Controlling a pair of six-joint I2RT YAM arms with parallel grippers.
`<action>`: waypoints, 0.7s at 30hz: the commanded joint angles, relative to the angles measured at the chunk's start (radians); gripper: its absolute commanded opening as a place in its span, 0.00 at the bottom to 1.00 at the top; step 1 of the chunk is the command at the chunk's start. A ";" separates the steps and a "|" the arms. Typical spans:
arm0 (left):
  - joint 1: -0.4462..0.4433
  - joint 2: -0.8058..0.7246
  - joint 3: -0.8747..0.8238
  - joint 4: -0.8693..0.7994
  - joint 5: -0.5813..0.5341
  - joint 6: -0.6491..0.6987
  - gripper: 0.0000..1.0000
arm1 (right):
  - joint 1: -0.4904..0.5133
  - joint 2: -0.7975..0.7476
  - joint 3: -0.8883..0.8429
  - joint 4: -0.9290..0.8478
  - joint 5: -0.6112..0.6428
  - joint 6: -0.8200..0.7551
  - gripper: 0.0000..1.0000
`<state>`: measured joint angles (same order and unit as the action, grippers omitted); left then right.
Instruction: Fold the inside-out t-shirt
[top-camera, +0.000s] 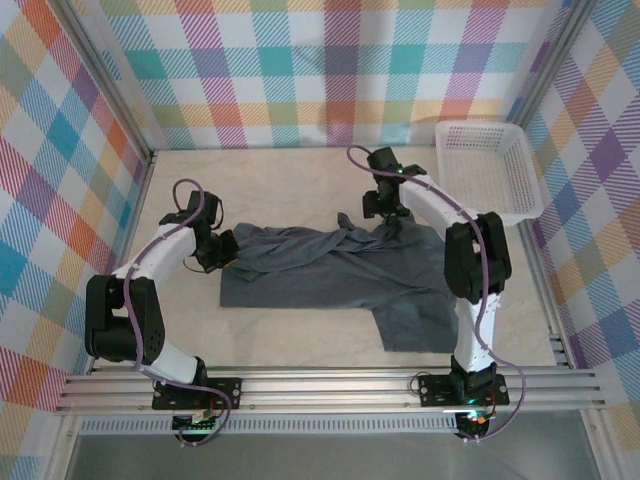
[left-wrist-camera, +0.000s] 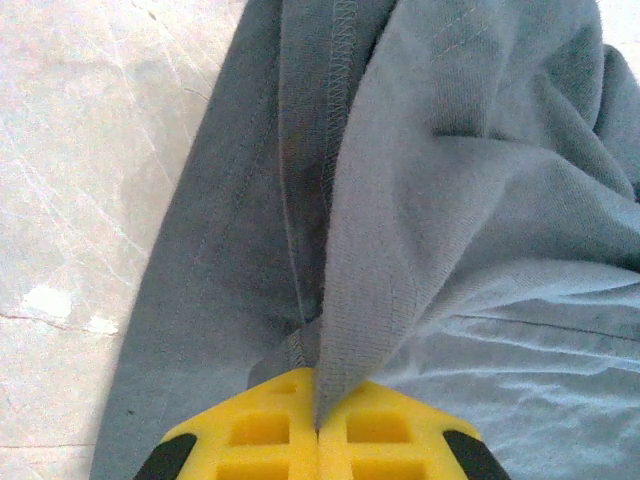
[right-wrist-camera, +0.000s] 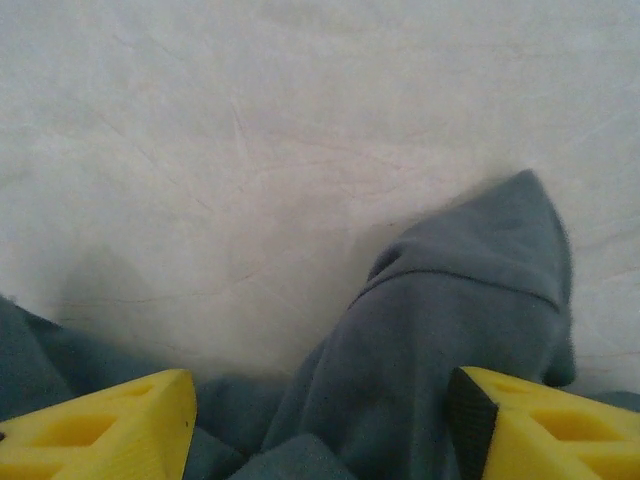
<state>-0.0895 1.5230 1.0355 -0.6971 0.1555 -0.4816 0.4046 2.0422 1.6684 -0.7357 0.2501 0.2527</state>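
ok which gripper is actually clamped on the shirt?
The left gripper: shut on a fold of the t-shirt. The right gripper stands open, cloth loose in its gap.

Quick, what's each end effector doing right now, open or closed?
Left end effector: closed, pinching a fold of the t-shirt.
Right end effector: open, straddling bunched t-shirt cloth, not gripping.

The t-shirt (top-camera: 320, 272) is plain blue-grey; the basket (top-camera: 490, 165) is white; the walls (top-camera: 330, 70) are checked in many colours; the table (top-camera: 280, 180) is cream.
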 joint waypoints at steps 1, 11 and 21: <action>-0.007 0.000 -0.002 0.006 -0.011 0.008 0.00 | -0.003 0.029 0.046 -0.129 0.006 0.021 0.47; -0.009 -0.013 -0.010 -0.001 -0.029 0.021 0.00 | -0.006 -0.221 -0.366 0.004 0.048 0.168 0.17; -0.009 -0.012 -0.002 -0.004 -0.027 0.025 0.00 | -0.012 -0.382 -0.399 0.060 -0.146 0.022 0.39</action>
<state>-0.0906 1.5230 1.0351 -0.6975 0.1371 -0.4740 0.3965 1.7542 1.2037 -0.7471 0.2272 0.3443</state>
